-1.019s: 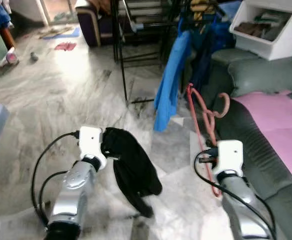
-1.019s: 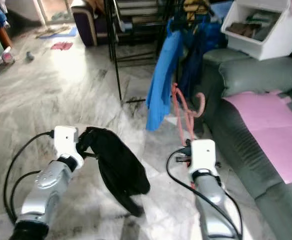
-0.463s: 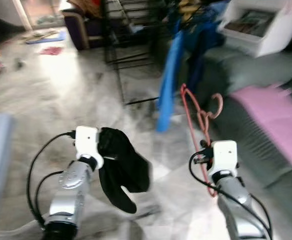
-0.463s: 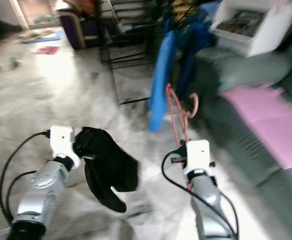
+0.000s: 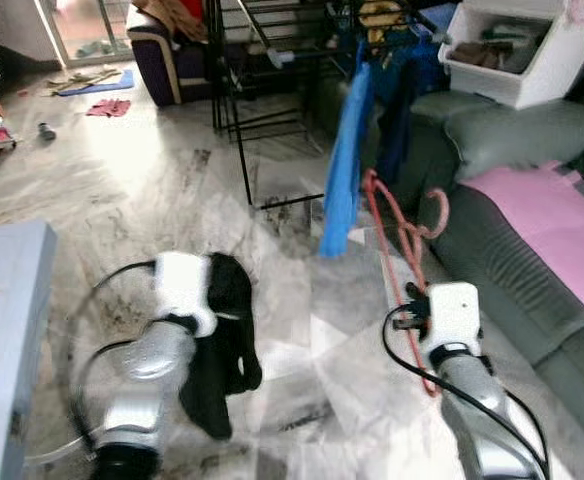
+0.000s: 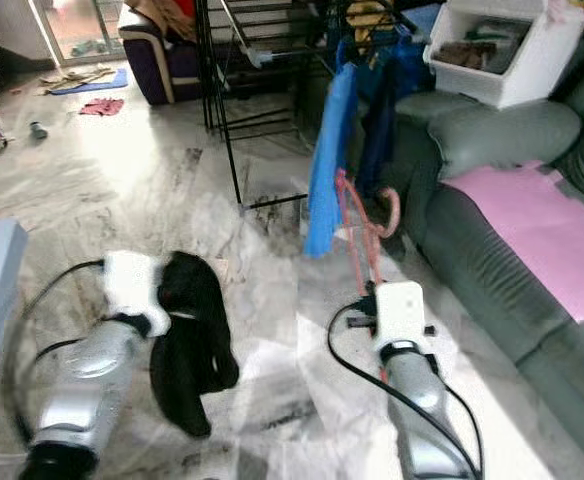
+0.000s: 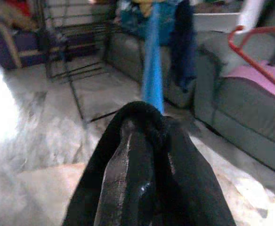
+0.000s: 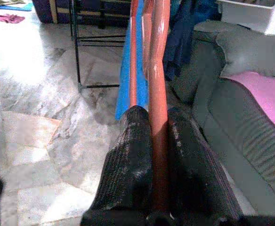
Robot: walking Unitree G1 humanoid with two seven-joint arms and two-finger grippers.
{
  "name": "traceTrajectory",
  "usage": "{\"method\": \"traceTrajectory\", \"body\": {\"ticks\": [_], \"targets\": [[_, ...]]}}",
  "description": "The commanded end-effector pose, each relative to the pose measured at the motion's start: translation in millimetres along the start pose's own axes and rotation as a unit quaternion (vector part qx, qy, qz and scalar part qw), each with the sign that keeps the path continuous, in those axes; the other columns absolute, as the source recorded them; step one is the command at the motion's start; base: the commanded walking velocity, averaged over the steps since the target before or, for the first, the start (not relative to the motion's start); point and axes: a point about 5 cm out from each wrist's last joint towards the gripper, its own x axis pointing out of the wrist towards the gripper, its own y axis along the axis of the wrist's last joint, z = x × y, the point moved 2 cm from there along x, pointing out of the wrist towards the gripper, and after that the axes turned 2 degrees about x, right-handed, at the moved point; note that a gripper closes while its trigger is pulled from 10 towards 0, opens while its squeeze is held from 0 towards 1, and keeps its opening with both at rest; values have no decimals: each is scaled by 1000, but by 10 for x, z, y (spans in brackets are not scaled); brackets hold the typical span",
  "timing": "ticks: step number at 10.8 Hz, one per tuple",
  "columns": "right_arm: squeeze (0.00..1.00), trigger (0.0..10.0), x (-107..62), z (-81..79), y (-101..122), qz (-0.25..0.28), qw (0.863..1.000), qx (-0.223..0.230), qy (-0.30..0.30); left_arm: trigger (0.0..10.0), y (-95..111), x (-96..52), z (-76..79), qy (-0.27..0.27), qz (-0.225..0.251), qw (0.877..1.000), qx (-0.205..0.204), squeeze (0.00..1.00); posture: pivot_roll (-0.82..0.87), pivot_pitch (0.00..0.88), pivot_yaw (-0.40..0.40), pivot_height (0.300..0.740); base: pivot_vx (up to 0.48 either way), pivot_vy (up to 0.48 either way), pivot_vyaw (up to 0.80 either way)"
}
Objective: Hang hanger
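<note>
Step in hand: carrying the hanger (image 5: 404, 225) toward the drying rack (image 5: 234, 90); by my reading the hanging itself is not yet begun
Right gripper (image 8: 159, 136): fingers (image 8: 128, 160) pinched tight on the red hanger's bar, the bar running up between both pads; hook end sits at 12 o'clock from the wrist, held upright in the air
Left gripper (image 7: 133, 155): closed on a black cloth (image 5: 222, 350), which drapes over both fingers and hangs down toward the floor (image 5: 142, 190)
Where the hanger is: off the rack, low in front of the robot, near the sofa's (image 5: 512, 200) front edge at 2 o'clock
Next move calls for: closing on the rack at 12 o'clock, raising the right arm well up, then turning the hook over a free rail
In the way: blue garment (image 5: 344, 160) hanging from the rack at 12 o'clock, straight between hanger and rails; the hook could snag it
Around: white bin (image 5: 512, 50) on the sofa back at 1 o'clock; pink mat (image 5: 552, 220) at 3 o'clock; grey-blue box edge (image 5: 2, 330) at 9 o'clock
</note>
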Motion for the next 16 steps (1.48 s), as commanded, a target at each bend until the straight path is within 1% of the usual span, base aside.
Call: {"method": "traceTrajectory", "body": {"ticks": [1,3,5,7,11,12,16], "targets": [[0,10000,12,20,24,3,1000,-2,2,10000,185,54,-34,-6,35,999,24,0,-43,34,19,740,0,0,0],[0,10000,26,26,27,2,1000,-3,3,10000,210,90,-59,-3,36,999,20,0,-44,31,21,740,0,0,0],[0,10000,24,3,17,0,1000,-2,5,10000,182,82,-31,-5,32,999,19,0,-44,30,23,740,0,0,0],[0,10000,17,-10,11,-1,1000,-2,7,10000,160,65,-16,-5,28,1000,12,0,-44,35,23,740,0,-349,0],[0,10000,18,-25,5,-3,1000,-2,6,10000,131,63,-21,-2,20,1000,13,0,-43,41,23,740,0,-381,0],[0,10000,8,-38,-5,-5,1000,-2,7,10000,133,61,-23,5,26,1000,2,0,-45,42,23,740,0,0,0],[0,10000,14,-34,-9,-7,1000,-3,9,10000,132,73,-44,13,24,1000,9,0,-45,42,22,740,0,0,0]]}}
